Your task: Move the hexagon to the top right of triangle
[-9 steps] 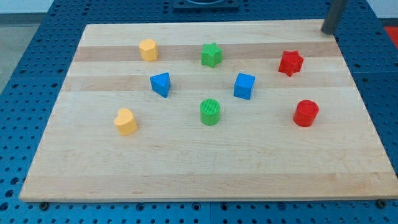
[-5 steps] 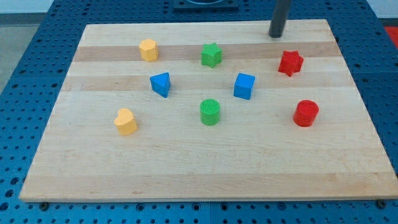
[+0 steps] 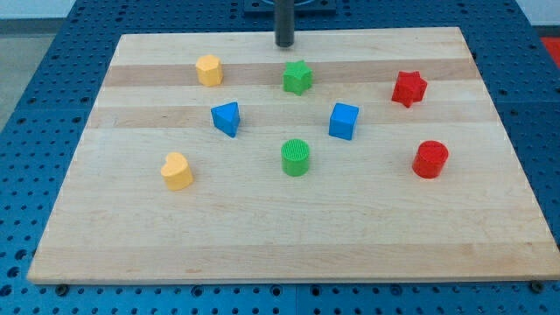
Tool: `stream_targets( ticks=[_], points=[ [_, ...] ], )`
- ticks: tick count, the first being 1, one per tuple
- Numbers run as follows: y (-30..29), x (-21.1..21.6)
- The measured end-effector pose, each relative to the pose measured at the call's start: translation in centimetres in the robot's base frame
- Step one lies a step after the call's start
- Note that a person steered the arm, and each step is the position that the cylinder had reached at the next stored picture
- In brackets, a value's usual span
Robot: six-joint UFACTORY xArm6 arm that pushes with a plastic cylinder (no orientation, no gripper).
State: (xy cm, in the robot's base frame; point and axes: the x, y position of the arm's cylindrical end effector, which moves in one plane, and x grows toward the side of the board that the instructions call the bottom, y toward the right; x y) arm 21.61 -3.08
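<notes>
The yellow hexagon (image 3: 208,70) sits near the view's top left of the wooden board (image 3: 262,227). The blue triangle (image 3: 226,118) lies just below and slightly right of it. My tip (image 3: 284,44) touches the board at the view's top centre, to the right of the hexagon and just above the green star (image 3: 297,77). It touches no block.
A blue cube (image 3: 344,121) lies right of centre, a green cylinder (image 3: 296,157) at centre, a yellow heart (image 3: 176,171) at the left, a red star (image 3: 409,88) at the upper right and a red cylinder (image 3: 430,159) at the right.
My tip has slid left along the board's top edge, from the top right corner to the top centre. No block has moved.
</notes>
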Motion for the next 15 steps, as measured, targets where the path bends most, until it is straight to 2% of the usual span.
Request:
stream_targets(
  ticks=[1, 2, 3, 4, 7, 8, 10, 11, 15],
  points=[
    [-0.5, 0.0],
    [-7.2, 0.0],
    [-9.6, 0.0],
    [-15.6, -0.1],
    [-16.3, -0.2],
    [-15.4, 1.8],
    [-15.0, 2.6],
    [-15.0, 6.0],
    [-14.1, 6.3]
  ],
)
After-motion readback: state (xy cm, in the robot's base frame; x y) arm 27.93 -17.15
